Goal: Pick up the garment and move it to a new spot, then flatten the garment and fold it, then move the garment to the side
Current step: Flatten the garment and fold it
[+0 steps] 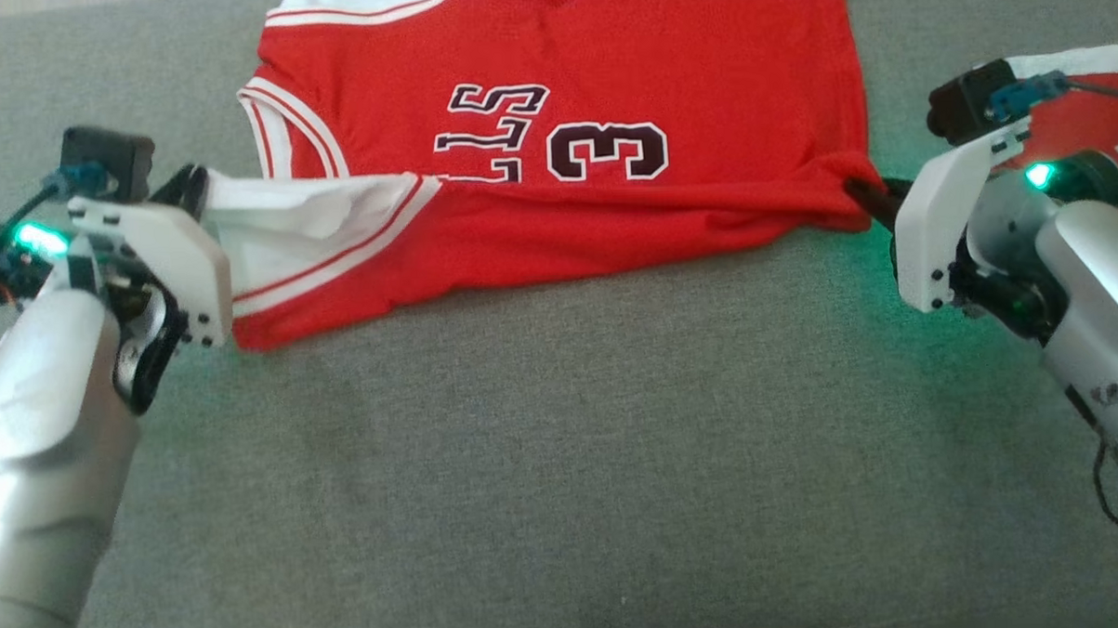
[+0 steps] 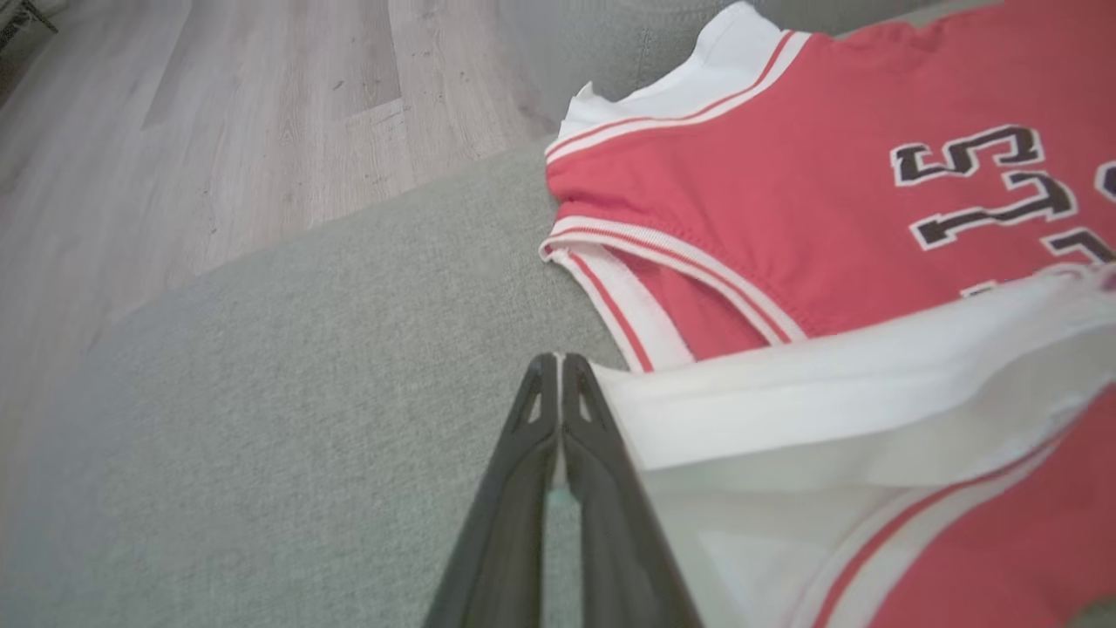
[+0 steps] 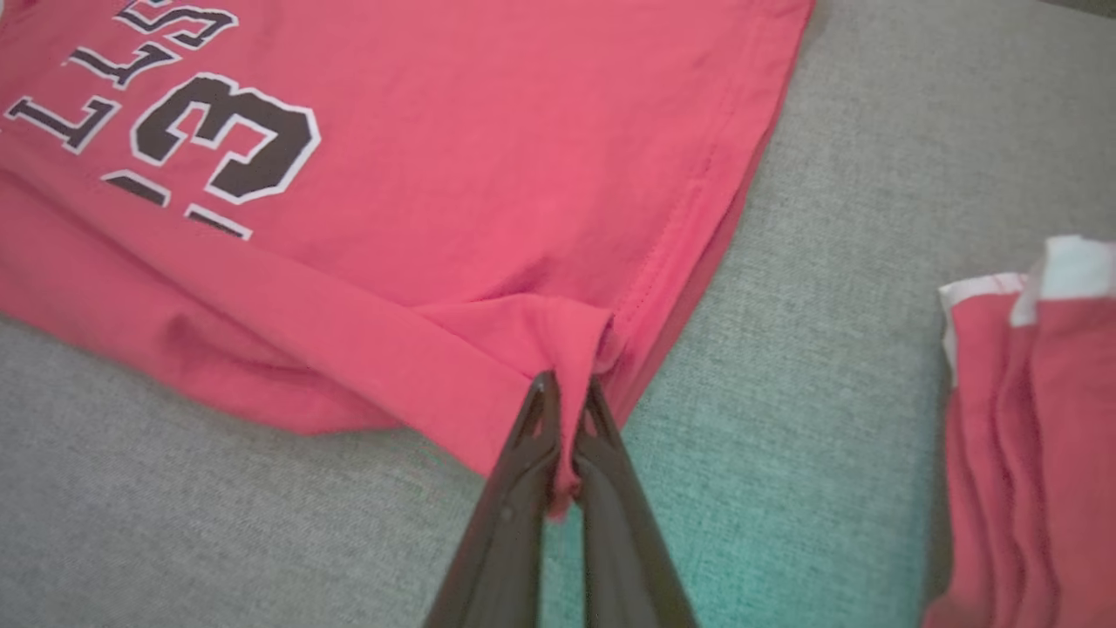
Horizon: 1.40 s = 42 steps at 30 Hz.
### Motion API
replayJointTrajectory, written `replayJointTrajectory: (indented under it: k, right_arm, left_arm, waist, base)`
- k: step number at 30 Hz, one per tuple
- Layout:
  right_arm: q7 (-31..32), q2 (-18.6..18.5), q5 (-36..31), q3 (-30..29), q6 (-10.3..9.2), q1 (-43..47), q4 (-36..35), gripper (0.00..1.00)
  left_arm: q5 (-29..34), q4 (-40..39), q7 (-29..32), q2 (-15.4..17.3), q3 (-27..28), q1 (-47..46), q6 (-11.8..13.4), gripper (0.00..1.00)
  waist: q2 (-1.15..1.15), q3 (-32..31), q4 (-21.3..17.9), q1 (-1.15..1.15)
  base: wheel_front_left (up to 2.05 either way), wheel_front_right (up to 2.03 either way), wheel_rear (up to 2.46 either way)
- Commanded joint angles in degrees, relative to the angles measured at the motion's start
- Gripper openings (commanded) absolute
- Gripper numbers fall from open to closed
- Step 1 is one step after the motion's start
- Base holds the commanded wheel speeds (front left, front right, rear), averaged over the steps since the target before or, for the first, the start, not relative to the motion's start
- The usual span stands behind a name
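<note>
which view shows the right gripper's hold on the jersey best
Right wrist view: the right gripper is shut on a pinched fold at the jersey corner. In the head view its fingertips are small and dark at the jersey's edge. The left wrist view faces the armhole side.

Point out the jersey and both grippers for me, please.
jersey (image 1: 747, 112): head view, red panel right of the 3.
left gripper (image 2: 558, 359): left wrist view, between its closed fingertips.
right gripper (image 3: 568, 384): right wrist view, between fingertips pinching the jersey.

Silver forearms (image 1: 41, 397), white wrist brackets (image 1: 181, 262), green lights (image 1: 40, 241), dark jaws.
</note>
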Motion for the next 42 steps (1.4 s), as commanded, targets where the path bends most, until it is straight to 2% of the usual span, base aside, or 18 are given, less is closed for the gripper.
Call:
replayJointTrajectory:
  k: [1, 2, 3, 8, 9, 12, 17, 20, 24, 29, 30, 33, 35, 38, 42]
  right_arm:
    - [-0.54, -0.27, -0.51, -0.12, -0.04, -1.54, -0.48, 0.0]
    - [-1.65, -0.19, -1.2, -0.17, -0.04, -2.28, 0.06, 0.71]
    - [-2.87, 0.05, -1.68, -0.58, -0.04, -2.9, 0.95, 1.0]
    - [-11.47, 1.87, -3.59, -2.23, -0.04, -4.96, 3.82, 1.0]
    - [-15.28, 2.1, -4.38, -2.45, -0.04, -5.18, 4.38, 1.0]
    - [-22.13, 2.4, -5.16, -4.01, -0.04, -4.95, 5.54, 1.0]
    - [-34.21, 3.18, -8.43, -6.56, -0.04, -3.02, 6.59, 1.0]
    - [-38.42, 4.18, -10.53, -10.38, -0.04, -0.82, 6.89, 1.0]
    - [-39.63, 7.71, -15.46, -20.83, -0.04, 3.74, 4.34, 1.0]
    - [-39.68, 16.07, -26.29, -35.79, -0.04, 15.33, -5.36, 1.0]
    - [-39.68, 16.07, -26.29, -35.79, -0.04, 15.33, -5.36, 1.0]
    - [-39.69, 21.4, -32.53, -40.93, -0.04, 22.35, -9.73, 1.0]
    - [-39.69, 23.69, -34.57, -43.85, -0.04, 26.27, -11.78, 1.0]
    - [-39.69, 25.04, -36.21, -45.48, -0.04, 30.41, -14.24, 1.0]
    - [-39.69, 25.3, -35.74, -44.68, -0.04, 32.67, -16.36, 1.0]
  left_arm:
    - [0.59, -0.53, -1.24, 1.94, 1.8, -3.92, -0.26, 0.54]
    - [0.66, 0.23, -2.45, 1.45, 1.78, -4.9, -0.4, 1.0]
    - [0.79, 0.87, -4.17, 0.93, 1.9, -5.92, -0.4, 1.0]
    - [0.85, 3.33, -17.11, -2.11, 4.73, -10.18, 2.81, 1.0]
    - [0.44, 4.25, -21.81, -3.3, 5.84, -10.9, 3.77, 1.0]
    - [-1.2, 5.06, -27.9, -4.92, 7.94, -10.62, 4.68, 1.0]
    - [-3.16, 3.08, -32.54, -6.62, 10.33, -6.88, 4.63, 1.0]
    - [-4.16, -0.59, -33.2, -7.72, 12.3, -2.66, 4.87, 1.0]
    - [-3.35, -8.66, -33.32, -9.57, 15.33, 5.28, 6.2, 1.0]
    - [-0.52, -16.71, -33.34, -12.73, 17.54, 16.5, 7.13, 1.0]
    - [-0.52, -16.71, -33.34, -12.73, 17.54, 16.5, 7.13, 1.0]
    - [1.39, -19.06, -33.34, -14.82, 18.34, 21.9, 7.69, 1.0]
    - [2.51, -19.72, -33.34, -16.17, 18.88, 24.78, 7.93, 1.0]
    - [3.36, -20.1, -33.34, -17.82, 19.85, 27.56, 7.56, 1.0]
    - [4.84, -19.92, -33.34, -18.77, 21.06, 28.35, 7.0, 1.0]
  waist:
    - [0.0, 0.54, -0.12, -0.01]
    - [0.0, 0.8, -0.1, -0.01]
    - [0.0, 1.01, -0.07, -0.01]
    - [0.0, 1.32, 0.43, -0.01]
    - [0.0, 0.85, 0.73, -0.01]
    - [0.0, -0.34, 1.08, -0.01]
    - [0.0, -3.1, 1.44, -0.01]
    - [0.0, -4.87, 1.66, -0.01]
    - [0.0, -7.11, 1.74, -0.01]
    - [0.0, -9.43, 1.75, -0.01]
    - [0.0, -9.43, 1.75, -0.01]
    - [0.0, -10.56, 1.89, -0.01]
    - [0.0, -11.12, 2.02, -0.01]
    - [0.0, -11.62, 2.15, -0.01]
    - [0.0, -11.63, 2.09, -0.01]
  base:
    - [0.0, 0.0, 0.0]
    - [0.0, 0.0, 0.0]
    - [0.0, 0.0, 0.0]
    - [0.0, 0.0, 0.0]
    - [0.0, 0.0, 0.0]
    - [0.0, 0.0, 0.0]
    - [0.0, 0.0, 0.0]
    - [0.0, 0.0, 0.0]
    - [0.0, 0.0, 0.0]
    - [0.0, 0.0, 0.0]
    - [0.0, 0.0, 0.0]
    - [0.0, 0.0, 0.0]
    - [0.0, 0.0, 0.0]
    - [0.0, 0.0, 0.0]
    - [0.0, 0.0, 0.0]
